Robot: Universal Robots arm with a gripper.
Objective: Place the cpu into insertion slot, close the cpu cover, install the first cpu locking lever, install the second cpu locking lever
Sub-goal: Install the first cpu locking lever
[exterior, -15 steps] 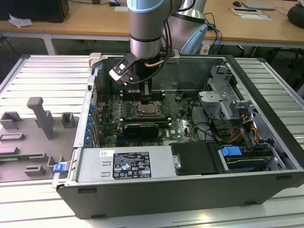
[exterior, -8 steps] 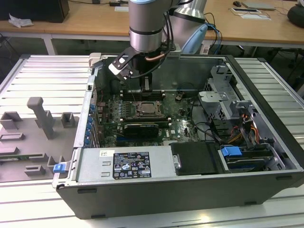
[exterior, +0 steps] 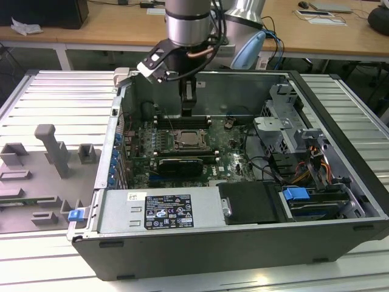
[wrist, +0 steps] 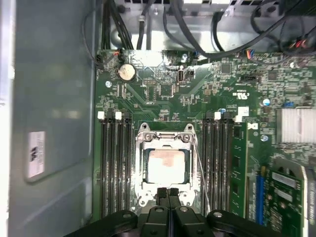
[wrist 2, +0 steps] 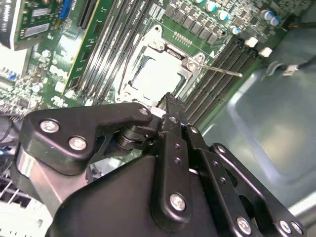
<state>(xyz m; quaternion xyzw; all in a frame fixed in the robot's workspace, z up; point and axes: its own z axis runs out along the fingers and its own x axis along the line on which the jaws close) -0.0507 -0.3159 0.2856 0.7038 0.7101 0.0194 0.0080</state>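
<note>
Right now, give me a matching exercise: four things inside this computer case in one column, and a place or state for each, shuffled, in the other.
Things:
1. chip
2. metal frame
3. fingers
4. coin battery

Places or states:
A. round and silvery, on the green board
B. closed together, near the frame's edge
C. pale square, in the frame's cut-out
D. lying flat around the chip

Pairs: 1-C, 2-D, 3-B, 4-A

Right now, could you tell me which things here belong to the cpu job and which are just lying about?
Job: cpu, cpu cover, locking lever, gripper.
Lying about: coin battery, memory slots, expansion card, grey fixtures.
</note>
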